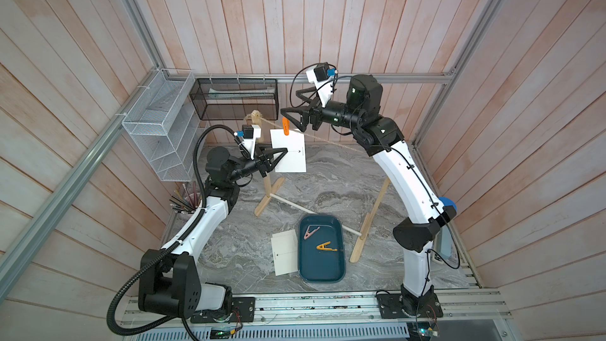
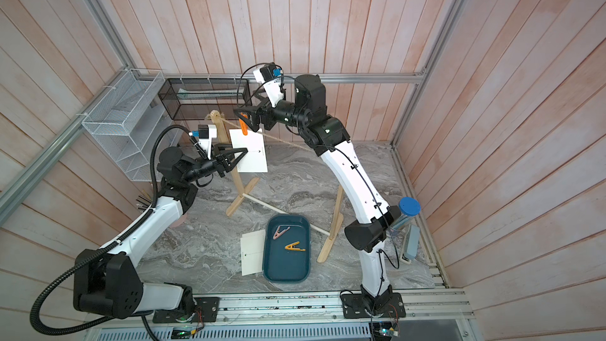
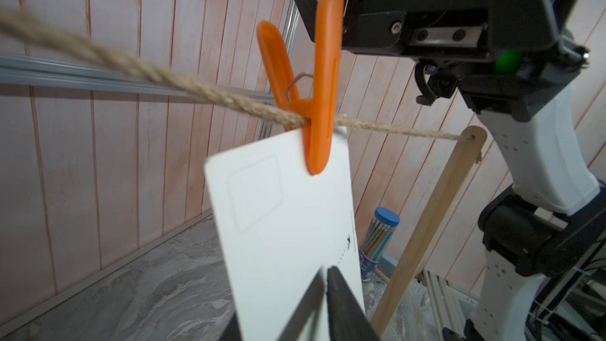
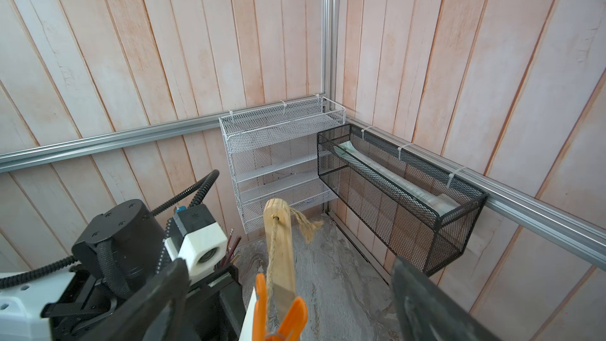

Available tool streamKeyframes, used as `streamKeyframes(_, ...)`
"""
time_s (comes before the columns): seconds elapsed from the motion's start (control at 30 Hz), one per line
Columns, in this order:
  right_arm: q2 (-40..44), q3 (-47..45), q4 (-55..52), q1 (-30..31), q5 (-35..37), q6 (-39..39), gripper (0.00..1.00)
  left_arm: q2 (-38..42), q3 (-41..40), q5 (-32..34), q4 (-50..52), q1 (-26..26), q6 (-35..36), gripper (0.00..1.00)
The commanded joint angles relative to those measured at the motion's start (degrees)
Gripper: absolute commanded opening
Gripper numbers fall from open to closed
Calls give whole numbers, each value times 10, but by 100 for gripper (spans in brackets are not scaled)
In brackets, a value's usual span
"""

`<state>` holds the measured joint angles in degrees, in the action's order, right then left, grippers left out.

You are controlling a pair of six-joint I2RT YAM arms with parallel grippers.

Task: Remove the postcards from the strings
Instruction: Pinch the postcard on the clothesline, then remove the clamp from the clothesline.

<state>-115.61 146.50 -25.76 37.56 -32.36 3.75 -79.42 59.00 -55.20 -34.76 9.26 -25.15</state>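
Marble desk (image 1: 328,188), plank walls (image 1: 328,11): L tool (image 1: 285,150) pinched on edge of sole hung postcard (image 1: 294,160) at desk's 11 o'clock, R tool (image 4: 288,267) spread wide round orange peg (image 1: 286,126) on string (image 1: 328,139) at card's 12, so unclipping step, I'd say; next R must squeeze peg w/o tugging string.

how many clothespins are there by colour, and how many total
orange clothespin: 1
pink clothespin: 1
yellow clothespin: 1
total: 3
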Motion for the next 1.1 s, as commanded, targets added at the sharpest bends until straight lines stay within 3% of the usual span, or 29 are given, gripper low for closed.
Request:
streamKeyframes(0.0, 13, -9, 7, -9, -30, 9, 97, -7, 1, -16, -27, -3, -9, 13)
streamKeyframes(0.17, 5, -11, -4, -10, -64, -6, 98, -9, 0, -21, -33, -2, -12, 0)
streamKeyframes(0.7, -46, 12, -21, -13, -102, -31, 96, -5, 3, -32, -18, -4, -7, 0)
streamKeyframes(0.87, -53, 13, -27, -13, -106, -37, 90, -5, 3, -35, -17, -5, -6, 0)
streamKeyframes(1.07, -53, 13, -29, -13, -121, -42, 75, -6, 7, -43, -14, -5, -6, 0)
